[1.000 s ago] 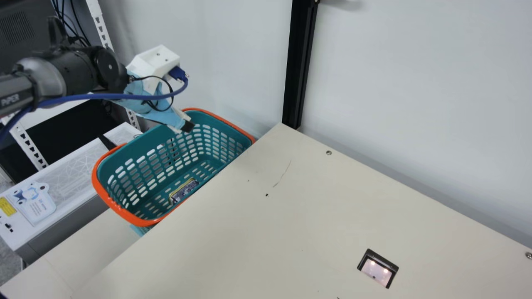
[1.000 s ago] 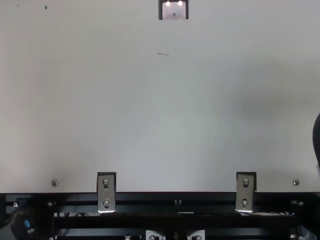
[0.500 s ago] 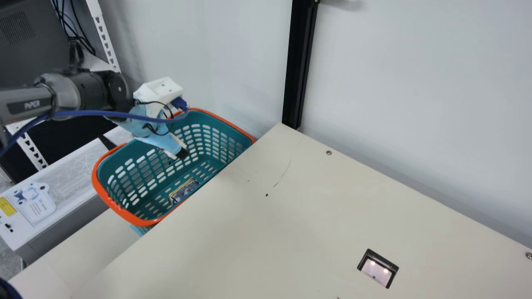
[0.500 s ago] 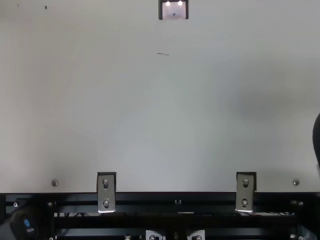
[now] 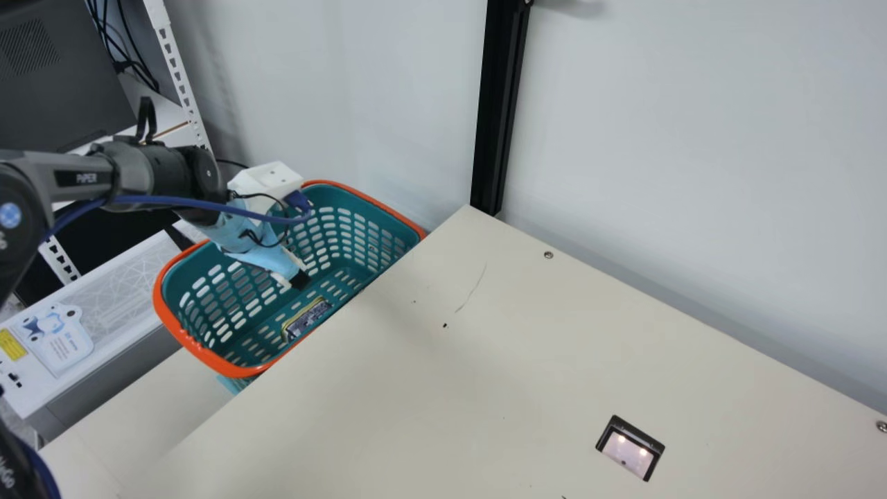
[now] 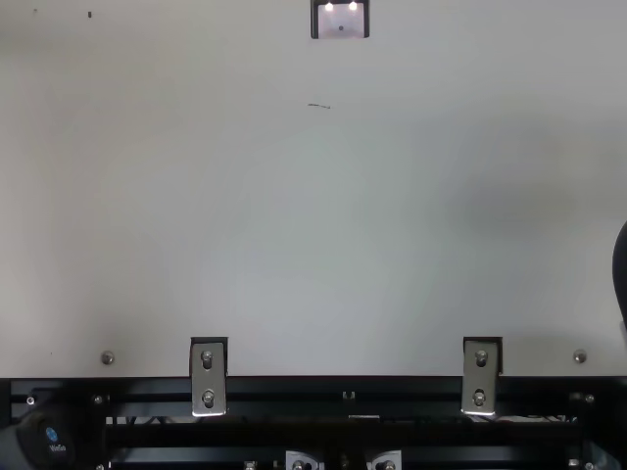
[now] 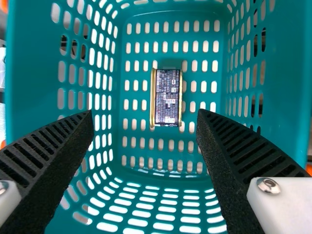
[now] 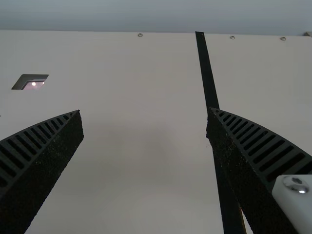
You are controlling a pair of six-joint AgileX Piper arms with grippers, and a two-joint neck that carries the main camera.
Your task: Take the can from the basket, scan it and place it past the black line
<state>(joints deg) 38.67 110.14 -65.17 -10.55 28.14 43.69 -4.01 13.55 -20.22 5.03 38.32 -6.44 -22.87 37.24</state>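
The cream tabletop (image 5: 554, 346) reaches up to a pale wall (image 5: 665, 138). The left arm (image 5: 156, 170), black and grey with a blue cable (image 5: 180, 202) along it, slants down over the teal basket (image 5: 197, 351), whose rim and handles are orange and which sits at the tabletop's edge. The black line (image 8: 208, 78) is a long dark strip across the tabletop in the right wrist view.

The left claw (image 5: 299, 279) is tilted downward over the basket's opening, its black ribbed fingers spread wide. The right claw (image 8: 145, 112) is above the tabletop, also wide, one finger overlapping the black line in its wrist view. Set into the tabletop is a dark-framed scanner window (image 5: 627, 454) with small lights glowing in it, well apart from the basket.

The can (image 7: 167, 97), flat-looking, with gold edges and a dark printed face, lies on the basket's slotted bottom, beyond the left claw's open fingers.
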